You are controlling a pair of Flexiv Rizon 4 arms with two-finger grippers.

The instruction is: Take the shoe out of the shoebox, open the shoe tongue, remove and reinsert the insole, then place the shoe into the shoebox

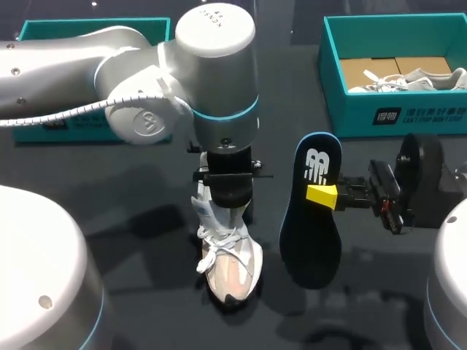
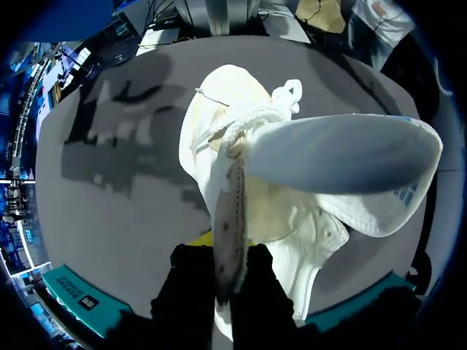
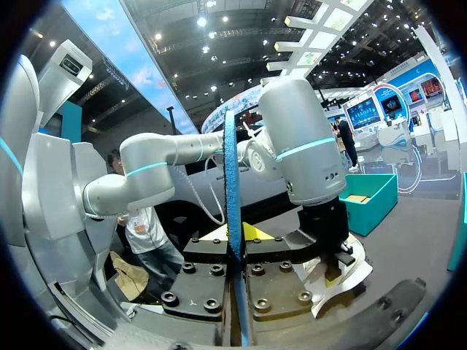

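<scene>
Closest to the lens, the left arm (image 1: 146,80) is also the biggest thing in sight, coming in from the left side and turning straight down over the dark table (image 1: 124,197). The right arm (image 1: 423,182) enters lower from the right side, its wrist lying level.

Beyond the right gripper (image 1: 326,195), well apart from it, stands the teal shoebox (image 1: 350,117). It is open, with brown paper and a second white shoe (image 1: 423,79) inside. Another teal box (image 1: 44,29) sits far behind the left arm, mostly hidden by it.

Directly under the left gripper (image 2: 225,249) is the white shoe (image 1: 230,266). The gripper's fingers are pressed together on a thin, speckled edge of the shoe's upper at the heel end. The toe points away from the gripper, and the white laces (image 1: 219,244) lie just ahead of the fingers. Whether the sole rests fully on the table I cannot tell.

Beside that shoe, apart from it, the dark insole (image 1: 310,233) is held clear of the table. The right gripper is clamped on its long edge near the middle, one yellow fingertip (image 1: 321,195) flat on the printed face. In the right wrist view the insole stands edge-on between the two fingers, reaching ahead of them. The left gripper and the shoe lie further ahead.
</scene>
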